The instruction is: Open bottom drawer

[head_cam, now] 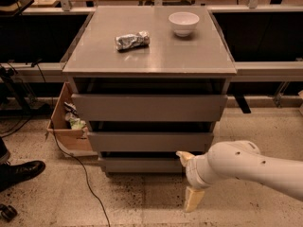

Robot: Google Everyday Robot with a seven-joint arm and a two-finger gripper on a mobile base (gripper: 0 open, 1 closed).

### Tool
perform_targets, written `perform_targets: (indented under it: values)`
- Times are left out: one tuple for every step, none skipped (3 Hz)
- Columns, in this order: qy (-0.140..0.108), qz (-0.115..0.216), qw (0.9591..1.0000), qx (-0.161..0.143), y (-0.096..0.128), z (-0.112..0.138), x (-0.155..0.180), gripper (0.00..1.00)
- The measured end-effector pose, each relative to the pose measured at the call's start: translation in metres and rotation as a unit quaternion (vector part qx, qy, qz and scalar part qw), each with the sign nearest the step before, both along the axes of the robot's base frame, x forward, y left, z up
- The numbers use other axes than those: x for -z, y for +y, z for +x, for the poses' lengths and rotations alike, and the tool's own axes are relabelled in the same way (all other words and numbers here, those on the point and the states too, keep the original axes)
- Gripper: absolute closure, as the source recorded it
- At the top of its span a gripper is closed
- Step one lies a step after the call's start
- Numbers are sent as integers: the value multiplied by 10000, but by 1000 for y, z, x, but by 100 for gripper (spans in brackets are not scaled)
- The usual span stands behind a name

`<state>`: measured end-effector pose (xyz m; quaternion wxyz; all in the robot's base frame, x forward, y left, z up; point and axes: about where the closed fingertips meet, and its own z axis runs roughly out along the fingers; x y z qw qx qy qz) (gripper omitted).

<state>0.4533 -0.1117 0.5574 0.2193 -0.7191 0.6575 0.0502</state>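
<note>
Camera view: looks down from the front on a grey table (pixel 156 60) with three drawer fronts
Bottom drawer (pixel 142 164): lowest and slimmest of the three grey fronts, just above the speckled floor (pixel 142 202); a dark gap runs along its top edge, and I cannot tell whether it is pulled out at all
End effector (pixel 185 181): low at the right end of the bottom drawer, on a white arm (pixel 255 167) that extends from the right edge
Fingers (pixel 194 198): two cream ones, spread well apart, one above the other, holding nothing; the upper one is at the top right corner of the drawer front, touching it or just in front, I cannot tell which; the lower one points down at the floor
Table top: white bowl (pixel 184 22) at the back right; crumpled foil packet (pixel 132 40) to its left, well apart from it
Left of the table: open cardboard box (pixel 64 126) on the floor, against the table's side
Bottom left: black shoe (pixel 21 171); dark cable (pixel 87 181) across the floor beside it
</note>
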Motion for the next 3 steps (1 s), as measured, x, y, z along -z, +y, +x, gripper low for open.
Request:
perform_targets:
  values:
    - [218,158,9993,-246,10,13,91,0]
    - [217,162,9994,-233,11,12,93,0]
    - [112,241,9995,-172,9,31,118,0]
